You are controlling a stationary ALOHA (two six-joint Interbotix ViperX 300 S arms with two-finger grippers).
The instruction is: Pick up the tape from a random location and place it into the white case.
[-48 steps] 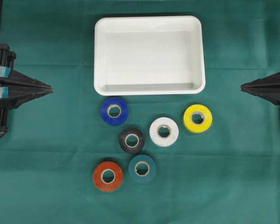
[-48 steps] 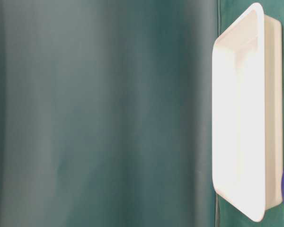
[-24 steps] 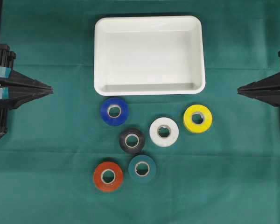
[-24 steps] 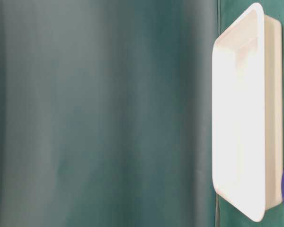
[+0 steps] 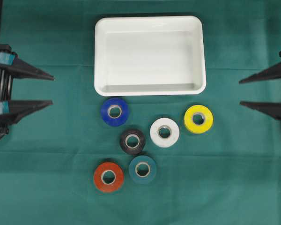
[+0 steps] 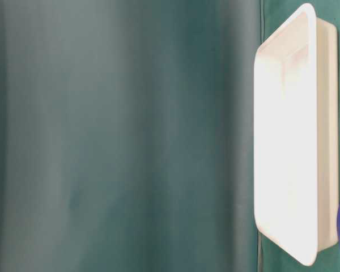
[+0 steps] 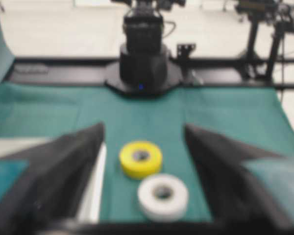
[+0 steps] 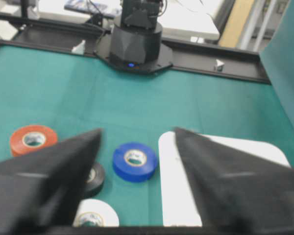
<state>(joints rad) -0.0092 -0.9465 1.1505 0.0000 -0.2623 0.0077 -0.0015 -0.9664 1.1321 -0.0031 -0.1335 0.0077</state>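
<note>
The left gripper (image 5: 51,89) waits at the left edge of the green cloth (image 5: 234,187) with its jaws spread wide and nothing between them, and the right gripper (image 5: 240,92) mirrors it at the right edge, equally spread and empty. Neither is near a roll, so the step in hand looks like the first reach. Six rolls lie flat just in front of the white case (image 5: 150,89), which holds nothing: a blue roll (image 5: 114,112) nearest its front rim, a yellow roll (image 5: 198,118) toward the right, a white roll (image 5: 164,132), a black roll (image 5: 132,141), a dark green roll (image 5: 142,169) and a red roll (image 5: 108,176). The yellow one stands apart from the others and closest to the right arm, so it seems the easiest first pick; the black, dark green and white rolls sit close together, and fingers coming down there could nudge a neighbour. A good grasp would probably drop straight down, one finger in the core and one outside the wall, or both astride the roll, then lift clear of the rim before release. The table-level view is turned sideways and shows only cloth, the case and slivers of two rolls. Both wrist views are blurred and partly blocked by the fingers.
</note>
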